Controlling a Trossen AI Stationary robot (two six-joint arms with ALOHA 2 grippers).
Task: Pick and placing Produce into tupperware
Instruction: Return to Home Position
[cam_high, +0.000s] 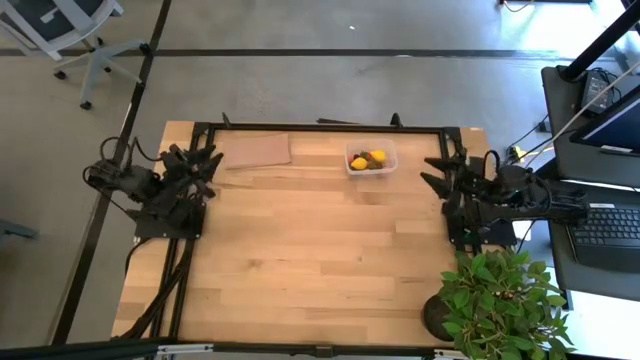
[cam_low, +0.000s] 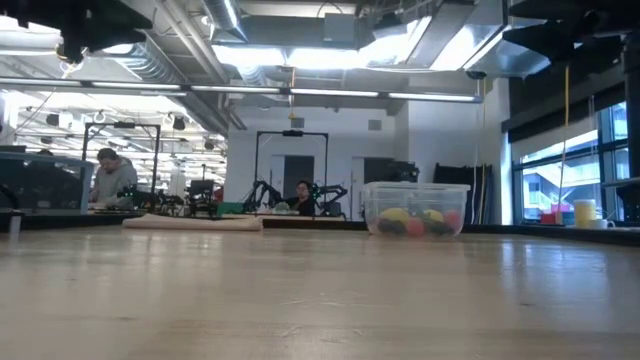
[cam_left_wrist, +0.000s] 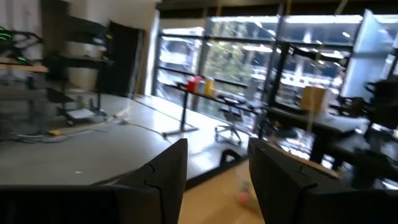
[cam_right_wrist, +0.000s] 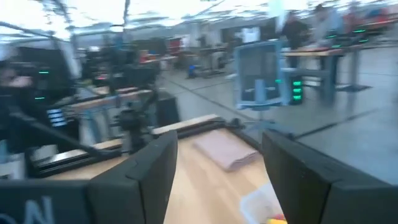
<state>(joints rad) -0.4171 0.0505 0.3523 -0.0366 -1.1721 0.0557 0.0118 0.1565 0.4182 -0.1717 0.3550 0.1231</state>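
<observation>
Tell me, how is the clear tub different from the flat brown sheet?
The clear tub has upright see-through walls; the brown sheet lies flat. The tub holds yellow, red and dark fruit pieces; the sheet holds none. The sheet is wider than the tub. Both sit on the table.

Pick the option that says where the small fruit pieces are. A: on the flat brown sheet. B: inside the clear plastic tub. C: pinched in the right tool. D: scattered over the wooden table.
B: the small yellow, red and dark fruit pieces lie together inside the clear, rounded-square plastic tub, while the left tool and the right tool stand open and empty at either side of the wooden table.
</observation>
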